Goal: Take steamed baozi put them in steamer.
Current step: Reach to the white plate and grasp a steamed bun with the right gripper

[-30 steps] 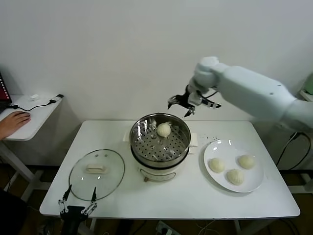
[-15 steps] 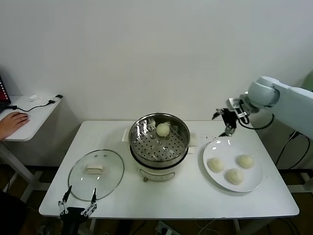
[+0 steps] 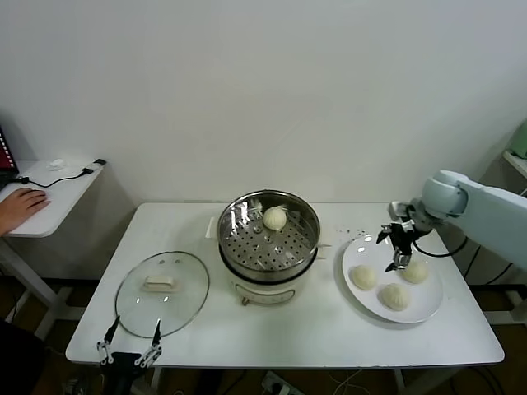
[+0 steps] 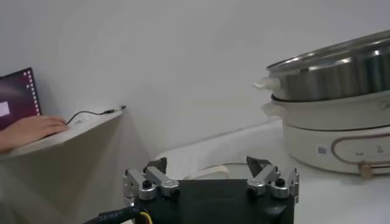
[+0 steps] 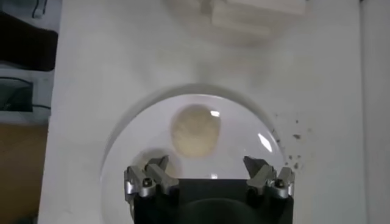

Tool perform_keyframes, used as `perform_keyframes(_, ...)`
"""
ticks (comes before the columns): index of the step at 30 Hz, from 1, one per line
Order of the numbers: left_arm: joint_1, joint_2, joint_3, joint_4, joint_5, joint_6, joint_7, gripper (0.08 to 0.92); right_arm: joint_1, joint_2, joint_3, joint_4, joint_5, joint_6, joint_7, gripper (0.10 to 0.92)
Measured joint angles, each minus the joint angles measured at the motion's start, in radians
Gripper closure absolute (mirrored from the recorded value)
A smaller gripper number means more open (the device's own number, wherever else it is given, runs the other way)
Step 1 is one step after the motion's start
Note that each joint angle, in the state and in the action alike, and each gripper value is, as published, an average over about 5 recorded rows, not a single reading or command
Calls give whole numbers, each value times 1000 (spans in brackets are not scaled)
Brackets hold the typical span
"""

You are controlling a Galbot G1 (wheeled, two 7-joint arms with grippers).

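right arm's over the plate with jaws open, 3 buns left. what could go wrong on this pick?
The right gripper hangs open over the plate, where three baozi sit close together; a descending finger may nudge a neighbour. The buns look soft, so a hard squeeze could dent one. The steamer rim could catch a low carry.

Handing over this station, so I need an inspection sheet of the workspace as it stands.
Surface: white table, some dark specks near the plate.
Job's things: one baozi in the steamer; three baozi on the white plate.
Clutter: glass lid lying flat on the table.
Hands: right hand open above the plate; left hand open, parked at the near table edge.
Cables: one on the side desk.
Surroundings: white wall; a person's hand on that desk.
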Motion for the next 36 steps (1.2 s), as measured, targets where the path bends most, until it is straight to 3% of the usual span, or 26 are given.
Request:
perform_keyframes(28, 5, 1, -8, 31, 2, -13, -2, 177, -211, 167, 153, -212, -91, 7, 4, 203)
perform_keyframes(31, 5, 1, -8, 32, 3, -14, -2, 177, -214, 171, 159, -220, -91, 8, 2, 226)
perform_keyframes(36, 6, 1, -9, 33, 3, -16, -1, 177, -213, 172, 164, -226, -89, 11, -5, 346)
